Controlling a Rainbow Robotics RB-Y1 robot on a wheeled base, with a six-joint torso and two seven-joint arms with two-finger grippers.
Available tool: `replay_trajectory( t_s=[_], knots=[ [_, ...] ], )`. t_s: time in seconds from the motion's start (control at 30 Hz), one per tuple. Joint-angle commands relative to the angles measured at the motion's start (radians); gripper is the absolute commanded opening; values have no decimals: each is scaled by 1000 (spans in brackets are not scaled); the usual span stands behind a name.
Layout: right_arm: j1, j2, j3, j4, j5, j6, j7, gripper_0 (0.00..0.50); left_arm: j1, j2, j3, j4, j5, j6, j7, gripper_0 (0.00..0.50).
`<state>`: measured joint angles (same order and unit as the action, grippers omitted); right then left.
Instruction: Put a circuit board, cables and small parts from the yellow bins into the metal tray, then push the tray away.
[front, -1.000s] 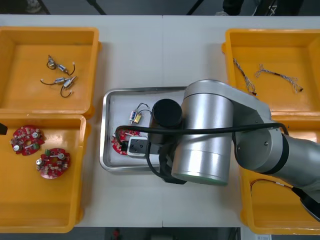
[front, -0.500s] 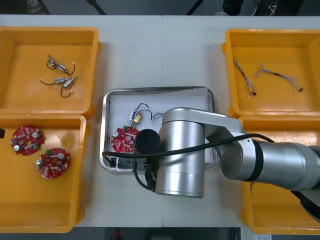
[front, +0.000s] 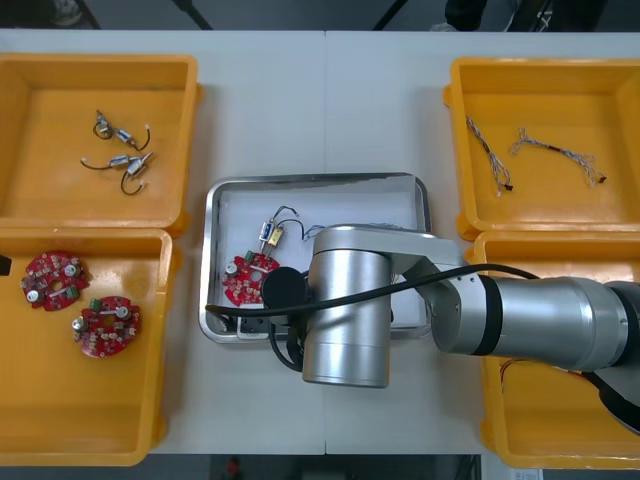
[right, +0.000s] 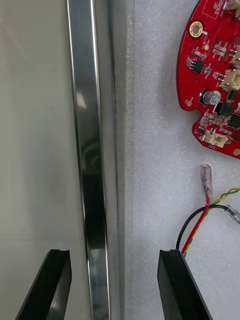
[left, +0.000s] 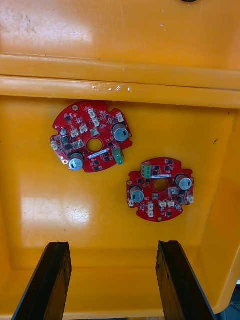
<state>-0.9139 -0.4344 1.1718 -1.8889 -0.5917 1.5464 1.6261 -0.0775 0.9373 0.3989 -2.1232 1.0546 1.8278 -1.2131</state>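
The metal tray (front: 315, 184), white inside, sits mid-table and holds a round red circuit board (front: 248, 278), a small metal part (front: 270, 233) and a red and yellow cable (right: 199, 227). My right arm reaches across the tray's near side, and my right gripper (front: 235, 318) is at the middle of its near edge. In the right wrist view that gripper (right: 114, 256) is open and straddles the tray's shiny rim (right: 87, 150), one finger over the table and one inside, close to the cable and the circuit board (right: 215, 90). My left gripper (left: 112, 246) hangs open over two circuit boards (left: 90, 136).
The far left yellow bin (front: 30, 70) holds several small metal parts (front: 122, 162). The near left bin (front: 60, 420) holds two circuit boards (front: 55, 280). Cables (front: 545, 150) lie in the far right bin (front: 620, 90). My right arm covers part of the near right bin (front: 560, 440).
My right arm has swung back toward the tray's near edge, uncovering the circuit board in it; the gripper now sits at the middle of the near rim. The left arm has not moved.
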Motion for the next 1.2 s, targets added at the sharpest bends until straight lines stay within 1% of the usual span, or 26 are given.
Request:
replay_trajectory(
  t_s=[0.03,0.27,0.4,0.47,0.5,0.53,0.57,0.6,0.9,1.07,1.2],
  knots=[
    [-54,48,48,28,15,-25,44,500,18,44,12,-26,5,-10,-98,500],
    [-63,62,68,63,27,-49,49,500,18,44,12,-26,5,-10,-98,500],
    [-74,60,68,63,12,-38,52,500,18,44,12,-26,5,-10,-98,500],
    [-77,60,69,62,9,-29,52,426,18,44,12,-26,5,-10,-98,500],
    [-79,62,68,59,9,-22,52,259,18,44,12,-26,5,-10,-98,500],
    [-80,60,68,59,9,-19,51,156,18,44,12,-26,5,-10,-98,500],
    [-82,60,68,57,9,-17,52,85,18,44,12,-26,5,-10,-98,500],
    [-82,60,68,57,7,-14,51,0,18,44,12,-26,5,-10,-98,500],
    [-100,49,68,54,16,-5,46,0,18,44,12,-26,5,-10,-98,500],
    [-118,39,68,56,41,-8,44,0,18,44,12,-26,5,-10,-98,500],
    [-135,36,68,70,79,-8,44,0,18,44,12,-26,5,-10,-98,500]
  ],
)
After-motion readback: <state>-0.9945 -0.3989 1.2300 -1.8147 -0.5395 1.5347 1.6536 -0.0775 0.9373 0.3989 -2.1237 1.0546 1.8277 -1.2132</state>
